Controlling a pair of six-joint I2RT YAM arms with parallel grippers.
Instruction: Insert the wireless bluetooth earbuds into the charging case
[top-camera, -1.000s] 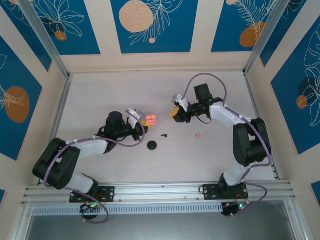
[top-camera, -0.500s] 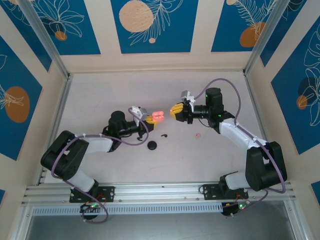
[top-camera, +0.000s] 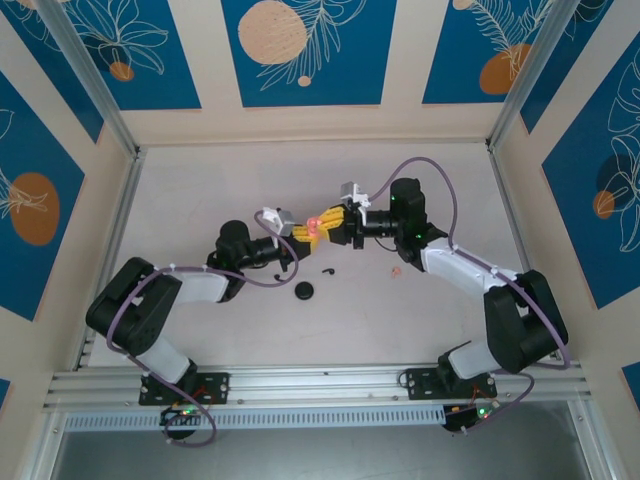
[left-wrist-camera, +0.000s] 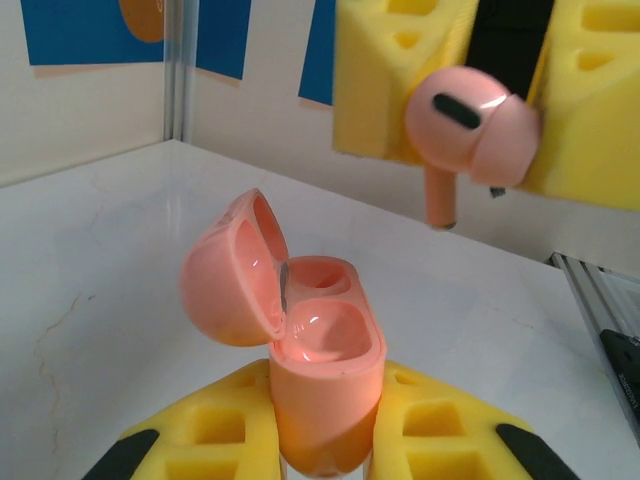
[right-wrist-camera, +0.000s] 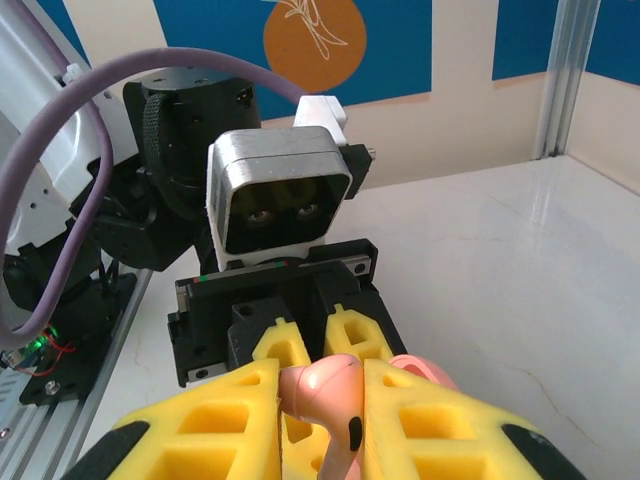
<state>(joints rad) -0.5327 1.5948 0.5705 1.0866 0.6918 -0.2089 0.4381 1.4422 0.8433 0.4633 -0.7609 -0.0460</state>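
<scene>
You see the glossy, rounded pink charging case (left-wrist-camera: 318, 350) standing upright, lid open, clamped between the yellow foam jaws of the left gripper (left-wrist-camera: 325, 445). The right gripper (right-wrist-camera: 322, 425) has its jaws closed on a smooth pink earbud (left-wrist-camera: 465, 125), which is a little above the case and not touching it, stem pointing down.

Built alike, left arm (top-camera: 165, 300) and right arm (top-camera: 470, 268): bulky black joint housings, white shells on the links between. Draped with a looping purple cable (top-camera: 412, 160) apiece. Bolted down on black bases (top-camera: 455, 385), lit green at the near edge. Faced with yellow foam pads (left-wrist-camera: 215, 432), square-pocketed, on left gripper (top-camera: 303, 232) and right gripper (top-camera: 332, 220). Capped with a silver camera box (right-wrist-camera: 280, 200), twin-lensed.
</scene>
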